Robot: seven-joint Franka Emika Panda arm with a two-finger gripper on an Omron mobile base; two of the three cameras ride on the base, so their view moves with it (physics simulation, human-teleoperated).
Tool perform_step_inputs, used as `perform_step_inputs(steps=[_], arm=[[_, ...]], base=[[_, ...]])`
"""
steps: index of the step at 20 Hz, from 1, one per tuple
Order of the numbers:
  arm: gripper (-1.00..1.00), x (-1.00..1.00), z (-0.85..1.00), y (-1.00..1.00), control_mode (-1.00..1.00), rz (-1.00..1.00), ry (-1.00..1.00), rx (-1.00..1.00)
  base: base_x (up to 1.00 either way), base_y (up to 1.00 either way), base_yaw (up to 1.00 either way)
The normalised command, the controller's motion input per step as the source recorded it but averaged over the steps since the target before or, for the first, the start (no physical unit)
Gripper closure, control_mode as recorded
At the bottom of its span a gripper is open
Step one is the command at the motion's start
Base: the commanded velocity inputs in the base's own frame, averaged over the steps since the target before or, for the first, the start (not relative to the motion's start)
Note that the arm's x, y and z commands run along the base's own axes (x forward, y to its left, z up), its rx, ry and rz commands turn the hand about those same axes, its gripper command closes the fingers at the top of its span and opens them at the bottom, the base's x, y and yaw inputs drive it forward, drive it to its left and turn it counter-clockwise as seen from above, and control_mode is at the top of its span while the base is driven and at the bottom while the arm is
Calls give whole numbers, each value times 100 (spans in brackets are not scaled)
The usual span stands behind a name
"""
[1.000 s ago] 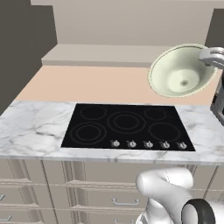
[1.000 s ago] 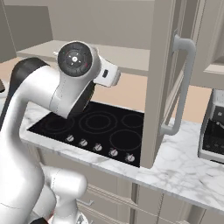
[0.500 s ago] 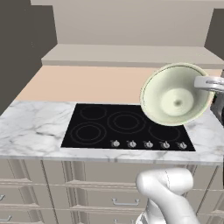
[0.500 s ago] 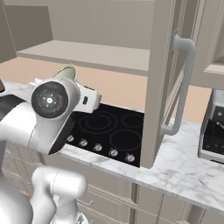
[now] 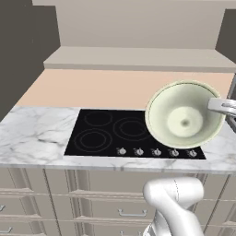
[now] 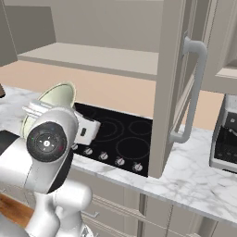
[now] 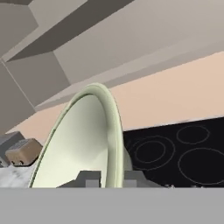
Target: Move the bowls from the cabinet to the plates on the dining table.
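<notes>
Left base view, cream bowl [image 5: 184, 120] tilted on its side in the air over the cooktop [image 5: 133, 138], right base view, bowl [image 6: 53, 104] behind my arm, hand view, my tool [image 7: 111, 179] clamped on the bowl [image 7: 78, 144] rim, counter [image 5: 37, 138] below.

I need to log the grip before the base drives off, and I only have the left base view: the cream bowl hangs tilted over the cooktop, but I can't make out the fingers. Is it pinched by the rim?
Observer: Yes. In the hand view the gripper has one fingertip on each side of the bowl rim, shut on it.
Operator: Anything standing near the arm on its right?
Observer: In the right base view an open cabinet door with a bar handle hangs over the counter beside the cooktop.
Operator: And past that door?
Observer: A dark appliance stands on the counter at the picture's right edge.
</notes>
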Motion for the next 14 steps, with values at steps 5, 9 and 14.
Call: perform_step_inputs(steps=[5,9,14], arm=[[100,-21,-17,0,-100,0,5,20],[100,-17,-17,0,-100,0,6,21],[100,-2,-9,-1,-100,1,6,11]], base=[[0,0,0],[0,0,0],[0,0,0]])
